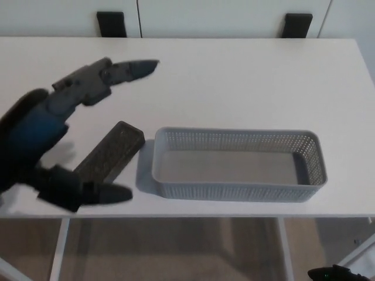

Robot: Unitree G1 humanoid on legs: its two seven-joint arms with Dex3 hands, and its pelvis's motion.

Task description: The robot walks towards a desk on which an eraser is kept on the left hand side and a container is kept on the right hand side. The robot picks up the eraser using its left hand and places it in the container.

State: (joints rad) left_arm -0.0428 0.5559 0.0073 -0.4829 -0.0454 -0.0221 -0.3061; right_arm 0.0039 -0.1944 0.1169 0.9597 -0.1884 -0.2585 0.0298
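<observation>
Over the eraser (109, 157) the left robot hand (55, 137) hangs spread wide, thumb low, fingers high, presumably to straddle it; basket (237, 190) sits empty beside.

Left robot hand (44, 134): dark, blurred, blue-tinted body left of the grey mesh plastic container (237, 165)
Fingers (102, 76): thick, grey jointed segments, black tips
Thumb: black, stubby, rounded tip
Right robot hand (337, 273): small black piece below the container

A dark speckled eraser (111, 155) lies left of a grey container (237, 192) (perforated mesh walls) on the white desk (234, 88); the left hand (55, 132) is black-blue.
</observation>
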